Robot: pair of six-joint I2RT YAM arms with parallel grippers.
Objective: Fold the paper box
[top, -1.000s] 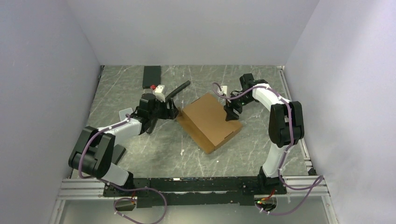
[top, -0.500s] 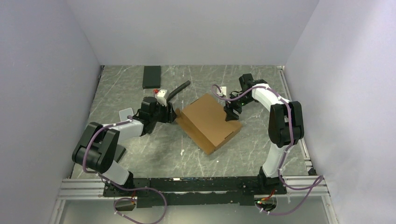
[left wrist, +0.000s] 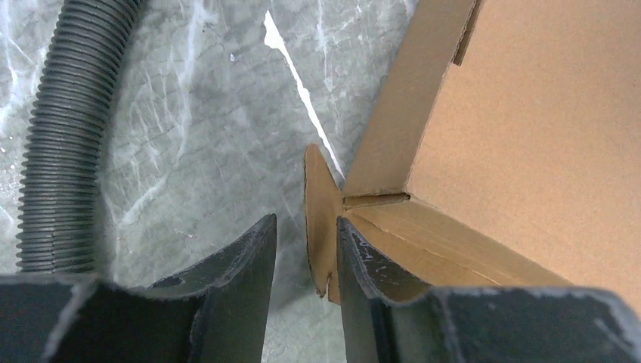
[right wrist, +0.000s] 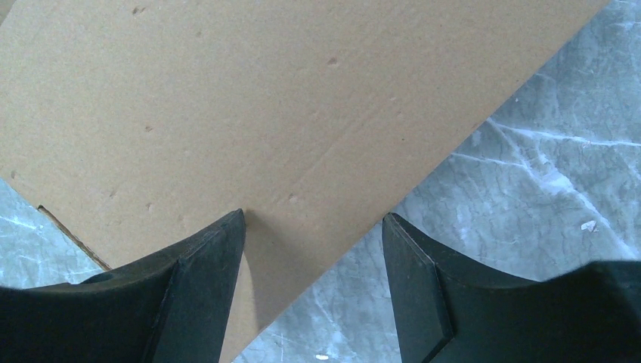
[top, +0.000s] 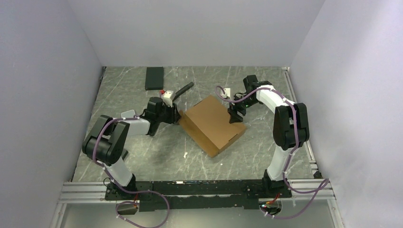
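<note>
The brown cardboard paper box (top: 213,123) lies folded shut in the middle of the table. My left gripper (top: 175,114) is at its left corner, closing. In the left wrist view a small corner tab (left wrist: 321,215) of the box (left wrist: 529,144) stands between my fingers (left wrist: 306,227), against the right finger, with a gap to the left finger. My right gripper (top: 234,116) is open above the box's right edge. In the right wrist view the left finger (right wrist: 204,265) rests on the box lid (right wrist: 264,113) and the right finger is over bare table.
A black corrugated hose (top: 183,90) lies behind the left gripper, also in the left wrist view (left wrist: 68,128). A small black flat block (top: 154,78) lies at the back left. Purple walls close in the grey marbled table (top: 157,152) on three sides.
The left arm has drawn its elbow in and its gripper has moved down to the box's left corner tab. The box and right arm have stayed put.
</note>
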